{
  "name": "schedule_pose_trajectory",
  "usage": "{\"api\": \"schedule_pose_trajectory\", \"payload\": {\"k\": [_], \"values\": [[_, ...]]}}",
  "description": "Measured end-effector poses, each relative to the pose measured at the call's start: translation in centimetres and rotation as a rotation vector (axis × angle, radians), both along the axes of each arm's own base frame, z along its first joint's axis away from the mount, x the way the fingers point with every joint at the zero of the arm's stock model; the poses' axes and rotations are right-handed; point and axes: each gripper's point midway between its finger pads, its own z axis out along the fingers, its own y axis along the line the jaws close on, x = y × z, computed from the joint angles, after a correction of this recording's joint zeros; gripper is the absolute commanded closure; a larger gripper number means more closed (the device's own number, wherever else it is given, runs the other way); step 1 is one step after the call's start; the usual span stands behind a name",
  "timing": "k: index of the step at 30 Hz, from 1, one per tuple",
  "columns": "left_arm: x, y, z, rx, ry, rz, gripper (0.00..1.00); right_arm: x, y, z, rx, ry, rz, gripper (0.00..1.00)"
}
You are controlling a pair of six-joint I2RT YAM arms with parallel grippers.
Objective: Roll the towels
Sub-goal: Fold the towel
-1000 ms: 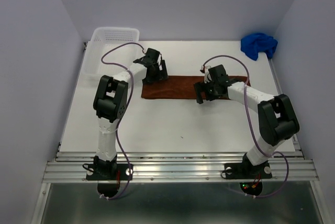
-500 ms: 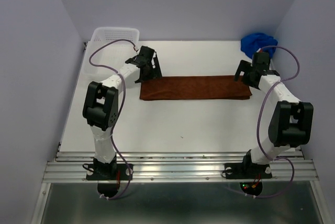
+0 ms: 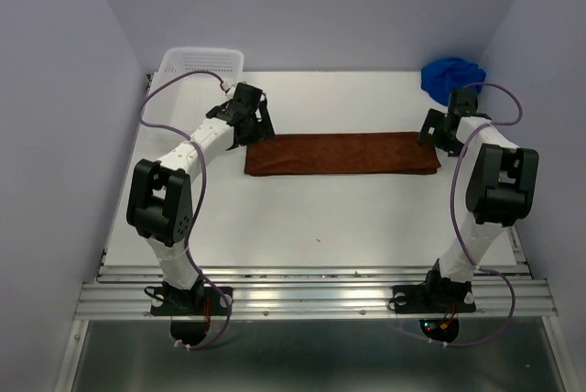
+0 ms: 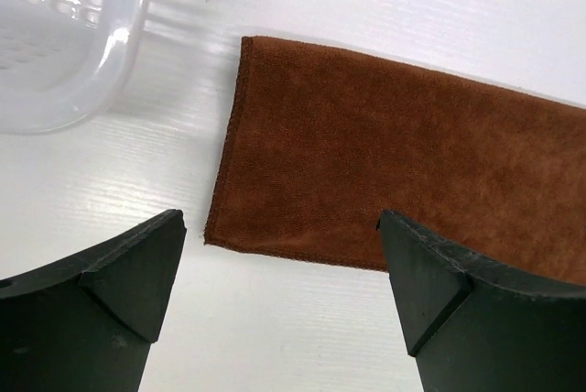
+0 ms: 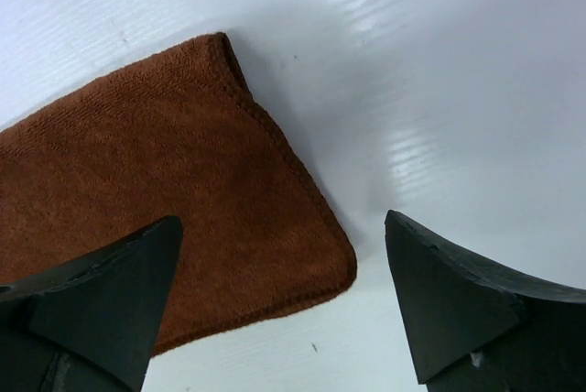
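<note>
The rust-brown towel (image 3: 341, 153) lies flat as a long strip across the middle of the white table. A bright blue towel (image 3: 451, 76) sits bunched at the far right corner. My left gripper (image 3: 259, 125) hovers open over the brown towel's left end (image 4: 302, 154), nothing between its fingers (image 4: 128, 273). Over the right end (image 5: 183, 200) my right gripper (image 3: 437, 131) stands open too, the towel's corner showing between its empty fingers (image 5: 439, 291).
A white perforated basket (image 3: 188, 76) stands at the far left corner, close behind my left gripper; its rim (image 4: 101, 81) shows in the left wrist view. Purple walls enclose the table on three sides.
My right arm has swung outward from near the towel's middle to its right end. The towel now lies fully stretched out. Both grippers stayed open.
</note>
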Motion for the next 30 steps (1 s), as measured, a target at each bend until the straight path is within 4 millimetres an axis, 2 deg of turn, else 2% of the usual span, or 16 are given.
{"api": "schedule_pose_trajectory", "payload": {"k": [4, 7, 13, 14, 19, 22, 23, 25, 26, 30], "values": [[0.0, 0.4, 1.2, 0.000, -0.029, 0.021, 0.01, 0.6, -0.1, -1.4, -0.002, 0.029, 0.005, 0.18], [0.0, 0.5, 1.2, 0.003, -0.030, 0.028, 0.01, 0.4, -0.2, -2.2, 0.000, 0.052, 0.003, 0.26], [-0.1, 0.7, 1.2, 0.009, -0.027, 0.039, 0.01, 0.0, 0.0, -2.7, 0.011, 0.069, 0.013, 0.28], [0.0, 0.7, 1.2, 0.011, -0.028, 0.041, 0.01, -0.1, 0.1, -2.8, 0.012, 0.073, 0.014, 0.33], [0.0, 0.9, 1.2, 0.017, -0.031, 0.050, 0.01, -0.9, 0.5, -3.8, 0.032, 0.102, 0.024, 0.37], [0.0, 1.0, 1.2, 0.018, -0.030, 0.055, 0.01, -0.9, 0.6, -3.8, 0.038, 0.099, 0.027, 0.52], [-0.1, 1.0, 1.2, 0.021, -0.028, 0.057, 0.01, -0.9, 0.7, -3.9, 0.039, 0.098, 0.027, 0.61], [-0.1, 1.1, 1.1, 0.023, -0.027, 0.062, 0.01, -0.9, 0.7, -3.9, 0.042, 0.097, 0.024, 0.70], [-0.1, 1.1, 1.1, 0.024, -0.028, 0.064, 0.01, -0.9, 0.7, -3.9, 0.043, 0.097, 0.022, 0.79], [-0.1, 1.2, 1.1, 0.026, -0.028, 0.069, 0.01, -0.7, 0.8, -3.9, 0.051, 0.089, 0.019, 0.83]]}}
